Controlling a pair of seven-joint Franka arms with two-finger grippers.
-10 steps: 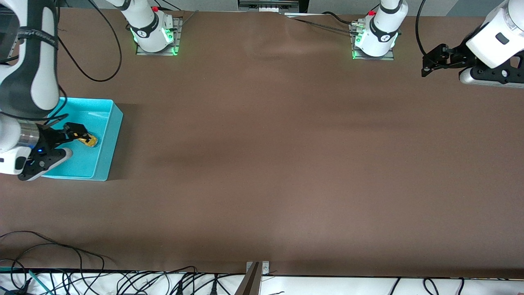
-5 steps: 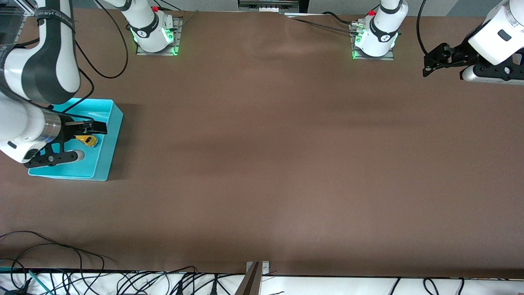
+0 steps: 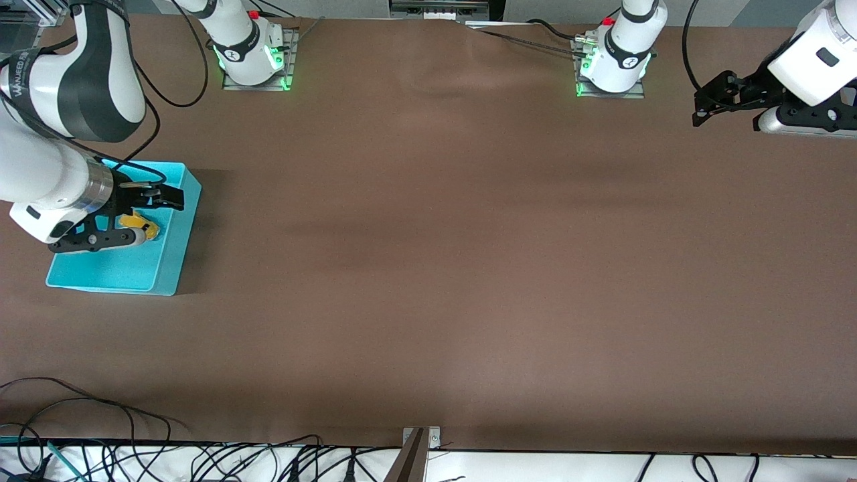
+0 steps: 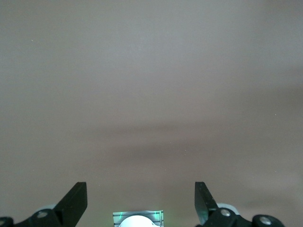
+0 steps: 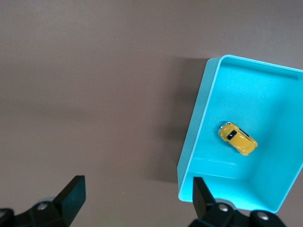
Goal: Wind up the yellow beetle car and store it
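There is one toy car [image 5: 237, 138], yellow with dark windows, and it lies in the one turquoise bin [image 5: 199, 106] on the one brown bench [image 3: 428, 268]. Two robot arms stand at the bench, each with one end effector: the right end effector [image 3: 164, 198] and the left end effector [image 3: 703, 107] (two fingers on each).

Partly hidden in the front view: yellow car [image 3: 138, 225], under the right gripper [image 3: 161, 198], inside the blue bin [image 3: 175, 258] near the table's edge at the right arm's end. Cut off by the picture's edge: left arm [image 3: 813, 60] and bin in the right wrist view.
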